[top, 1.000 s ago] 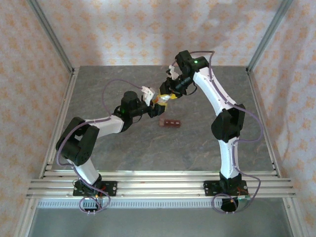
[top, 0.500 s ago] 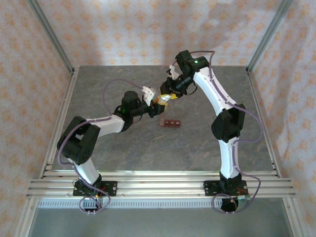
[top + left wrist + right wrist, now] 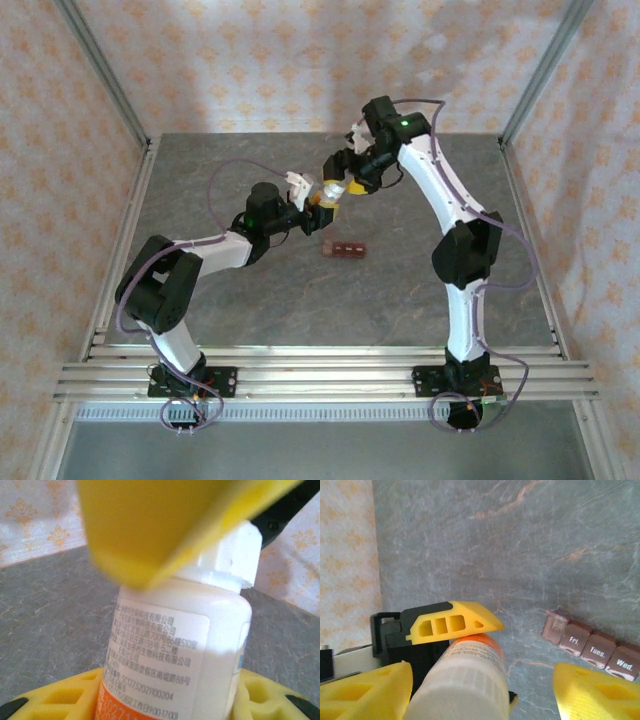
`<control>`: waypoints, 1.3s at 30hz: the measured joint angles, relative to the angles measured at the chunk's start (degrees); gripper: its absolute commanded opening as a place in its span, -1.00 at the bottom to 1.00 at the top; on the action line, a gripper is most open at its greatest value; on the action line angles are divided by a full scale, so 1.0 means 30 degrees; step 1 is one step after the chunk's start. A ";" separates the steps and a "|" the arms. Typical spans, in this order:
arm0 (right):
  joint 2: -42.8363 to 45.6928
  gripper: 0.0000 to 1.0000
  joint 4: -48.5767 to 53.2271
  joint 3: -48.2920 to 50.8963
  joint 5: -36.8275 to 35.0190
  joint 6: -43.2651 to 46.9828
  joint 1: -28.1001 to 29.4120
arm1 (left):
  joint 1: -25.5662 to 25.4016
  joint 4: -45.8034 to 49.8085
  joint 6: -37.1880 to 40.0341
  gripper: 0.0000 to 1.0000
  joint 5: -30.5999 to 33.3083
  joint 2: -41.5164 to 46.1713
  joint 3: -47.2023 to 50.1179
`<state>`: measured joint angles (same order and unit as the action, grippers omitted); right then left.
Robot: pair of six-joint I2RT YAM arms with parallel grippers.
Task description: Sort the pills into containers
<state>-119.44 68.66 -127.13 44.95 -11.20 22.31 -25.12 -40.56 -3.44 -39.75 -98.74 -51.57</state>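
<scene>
Since a second before, the right claw [image 3: 345,177] had let go of the top of the white bottle [image 3: 462,680] and drawn back a little toward the far right. The left arm and the containers [image 3: 344,249] had kept their places. In the right wrist view its yellow fingers [image 3: 367,692] stood spread, one on each side of the bottle and gripping nothing.

The left claw [image 3: 318,198] pinched the bottle's body low down and held it off the table [image 3: 250,300], with the neck pointing toward the right claw. A white top [image 3: 234,550] seemed to sit on the neck, though whether it had been loosened could not be told.

The containers, a reddish-brown strip of joined, day-marked compartments, lay flat on the table. They were on the near side of both claws, a little right of the bottle and apart from it. The strip's long axis ran left to right across the top view.

The left claw, carrying the bottle, was the nearer of the two. Judging from this, the bottle's mouth would have to come toward the arm bases and down over the strip before any pills could be tipped into a compartment.
</scene>
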 measured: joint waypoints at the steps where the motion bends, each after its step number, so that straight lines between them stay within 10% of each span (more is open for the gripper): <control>1: 0.0488 0.60 -0.0328 0.0488 -0.0073 -0.0204 -0.0182 | 0.0007 0.0007 -0.0087 -1.00 0.0029 0.0000 0.0000; 15: 0.8306 0.61 -0.7227 0.9551 -0.5034 -0.5734 -0.1129 | 0.0051 0.3082 -0.1078 -1.00 0.0321 0.0007 -0.1763; 39: 0.6521 0.37 -1.3063 1.1271 -0.5989 -1.0040 0.0896 | 0.0051 0.6892 0.0313 -1.00 0.0189 0.0270 -0.2798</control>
<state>-99.88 29.47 -93.32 26.98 -41.32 24.99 -24.97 -19.88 -2.50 -39.18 -97.93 -59.96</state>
